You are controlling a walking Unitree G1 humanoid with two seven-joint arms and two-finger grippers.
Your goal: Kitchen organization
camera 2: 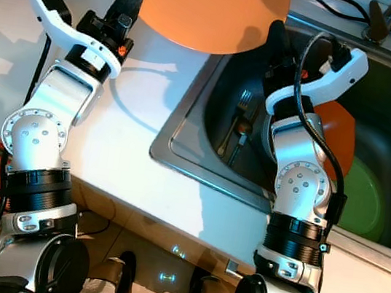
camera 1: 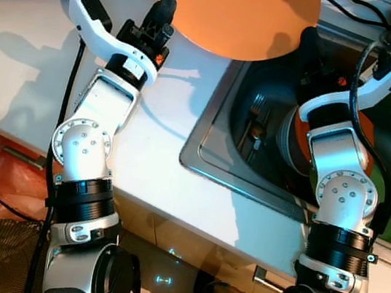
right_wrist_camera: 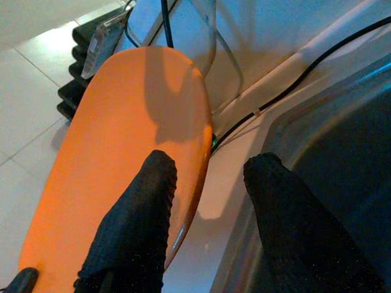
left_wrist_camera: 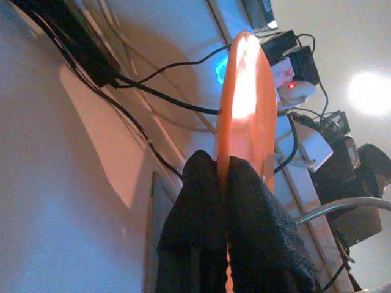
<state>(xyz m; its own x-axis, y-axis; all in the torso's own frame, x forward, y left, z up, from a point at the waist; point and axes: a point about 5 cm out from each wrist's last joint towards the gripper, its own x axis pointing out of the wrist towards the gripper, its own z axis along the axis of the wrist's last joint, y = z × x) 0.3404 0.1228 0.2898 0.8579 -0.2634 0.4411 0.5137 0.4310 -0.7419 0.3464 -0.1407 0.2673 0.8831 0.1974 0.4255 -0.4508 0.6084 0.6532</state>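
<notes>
Silver forearms low in the head views, both reaching up and forward. Left gripper (left_wrist_camera: 227, 201) clamped on the near-left rim of the orange plate (camera 1: 230, 12), fingers (left_wrist_camera: 195, 207) pinched either side of the thin edge. Plate held above the counter (camera 1: 31, 63), face toward the camera, overhanging the left corner of the sink (camera 1: 206, 148). Right gripper (right_wrist_camera: 211, 207) at the plate's right edge, jaws apart, one finger against the orange face, the other off toward the basin. Likely a handover or a two-handed carry; right jaws well placed to close on the rim. Forks (camera 2: 239, 124) and more dishes (camera 2: 354, 192) down in the basin.
</notes>
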